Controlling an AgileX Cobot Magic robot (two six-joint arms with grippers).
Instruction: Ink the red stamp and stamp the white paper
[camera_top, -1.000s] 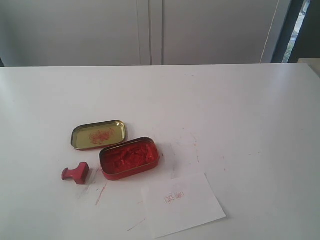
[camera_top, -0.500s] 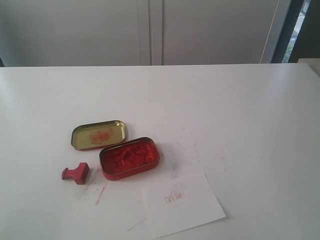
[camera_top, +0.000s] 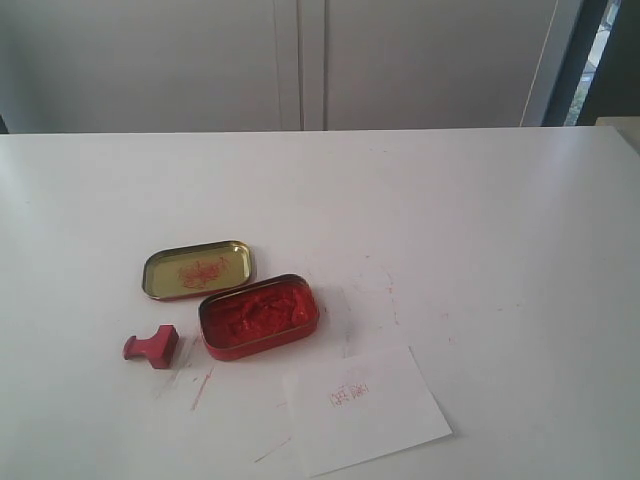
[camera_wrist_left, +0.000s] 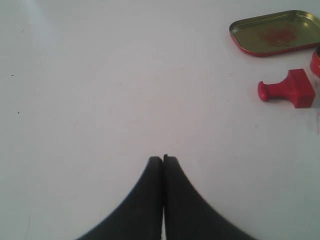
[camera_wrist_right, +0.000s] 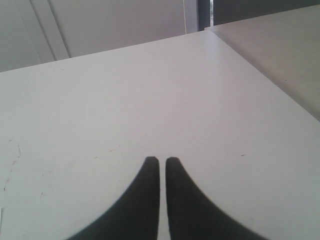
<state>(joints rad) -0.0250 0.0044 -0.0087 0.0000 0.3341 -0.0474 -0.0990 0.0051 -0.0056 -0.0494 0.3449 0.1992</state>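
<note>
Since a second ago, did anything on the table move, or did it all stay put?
Nothing visibly changed. The small red block-shaped stamp lies on its side beside the open red rounded-rectangle ink tin, the gold-coloured tin lid sits behind the tin, and the white rectangular paper sheet keeps its one red mark.

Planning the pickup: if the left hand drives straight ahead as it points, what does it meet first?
Only bare table, as far as visible; the left hand aims past the red stamp, off its line.
</note>
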